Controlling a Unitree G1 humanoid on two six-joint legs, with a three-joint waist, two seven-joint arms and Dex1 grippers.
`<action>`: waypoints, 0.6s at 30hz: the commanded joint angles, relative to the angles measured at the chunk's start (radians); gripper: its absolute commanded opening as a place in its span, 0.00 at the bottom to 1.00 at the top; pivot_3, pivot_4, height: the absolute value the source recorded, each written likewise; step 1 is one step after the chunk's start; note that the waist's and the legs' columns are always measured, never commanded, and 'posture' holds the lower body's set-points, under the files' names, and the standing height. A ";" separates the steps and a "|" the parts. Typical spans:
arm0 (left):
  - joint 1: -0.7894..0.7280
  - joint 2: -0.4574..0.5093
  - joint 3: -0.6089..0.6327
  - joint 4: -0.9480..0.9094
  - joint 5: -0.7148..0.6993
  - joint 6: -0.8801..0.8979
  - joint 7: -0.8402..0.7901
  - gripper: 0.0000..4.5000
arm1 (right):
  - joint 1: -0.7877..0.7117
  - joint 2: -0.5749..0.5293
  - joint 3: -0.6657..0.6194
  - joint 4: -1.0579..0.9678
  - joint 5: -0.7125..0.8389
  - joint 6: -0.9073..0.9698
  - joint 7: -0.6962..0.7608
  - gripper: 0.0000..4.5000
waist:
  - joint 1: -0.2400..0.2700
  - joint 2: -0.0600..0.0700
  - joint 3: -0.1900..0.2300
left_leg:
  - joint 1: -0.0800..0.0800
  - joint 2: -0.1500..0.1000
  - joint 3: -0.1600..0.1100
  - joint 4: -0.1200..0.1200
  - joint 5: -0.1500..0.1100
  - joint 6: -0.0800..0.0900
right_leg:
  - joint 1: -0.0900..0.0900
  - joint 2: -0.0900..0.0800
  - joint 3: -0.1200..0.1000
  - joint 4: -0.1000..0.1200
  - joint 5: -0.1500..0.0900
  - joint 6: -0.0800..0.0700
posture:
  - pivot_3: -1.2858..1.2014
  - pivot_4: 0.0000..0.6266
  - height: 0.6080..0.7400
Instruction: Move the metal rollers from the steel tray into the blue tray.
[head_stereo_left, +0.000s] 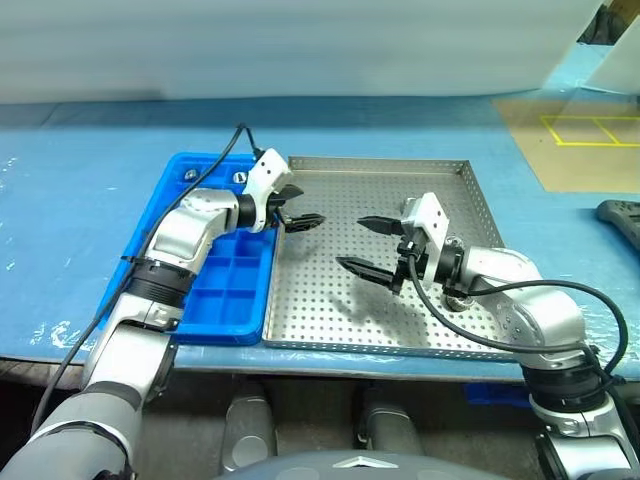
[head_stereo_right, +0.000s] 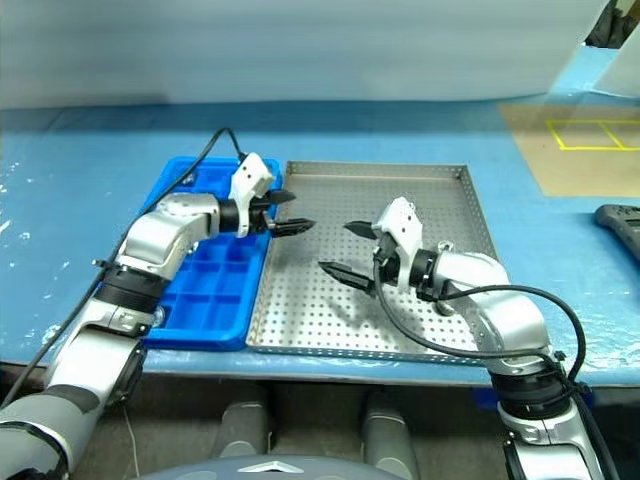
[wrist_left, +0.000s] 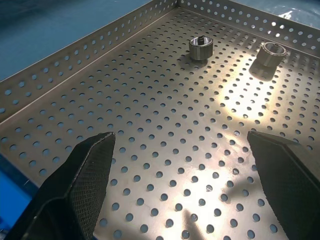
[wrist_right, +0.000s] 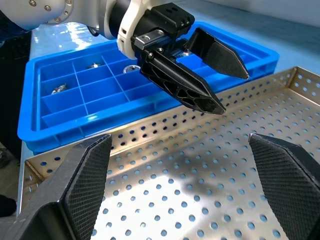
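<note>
1. We are noting the steel tray (head_stereo_left: 380, 330) as bare perforated metal, its floor throwing bright glare.
2. We are seeing the metal rollers (wrist_left: 201, 48) as polished, shiny silver metal.
3. We are recording the blue tray (wrist_right: 70, 120) as smooth, glossy moulded plastic.
4. We are finding the left gripper (wrist_right: 212, 82) fingers in matt black plastic, and the right gripper (head_stereo_left: 365, 245) fingertips (wrist_right: 80, 190) finely textured.

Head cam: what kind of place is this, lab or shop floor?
Probably a robot test bench or training cell, not a live line. A perforated steel tray and a compartmented blue tray sit on a bench under blue sheeting, and yellow tape marks lie at the far right.
</note>
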 joint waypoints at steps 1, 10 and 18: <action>-0.076 -0.035 -0.019 0.061 0.016 -0.058 -0.058 0.99 | 0.027 -0.019 -0.060 -0.080 0.041 0.025 -0.034 1.00 | -0.004 0.000 0.000 | 0.000 0.000 0.000 0.000 0.000 0.000 | 0.000 0.000 0.000 0.000 0.000 0.000 | 0.43 0.24 1.00; -0.190 -0.156 -0.058 0.309 0.089 -0.226 -0.160 0.99 | 0.135 -0.064 -0.168 -0.168 0.076 0.075 -0.110 1.00 | -0.025 0.000 0.000 | 0.001 -0.001 0.001 0.000 -0.001 0.002 | 0.002 0.000 0.001 -0.002 0.000 0.000 | 0.39 0.24 1.00; -0.296 -0.260 -0.067 0.515 0.133 -0.376 -0.283 0.99 | 0.293 -0.067 -0.283 -0.263 0.095 0.103 -0.204 1.00 | -0.041 0.000 0.000 | 0.001 -0.001 0.002 0.000 -0.003 0.005 | 0.003 0.000 0.002 -0.007 0.001 0.001 | 0.35 0.24 1.00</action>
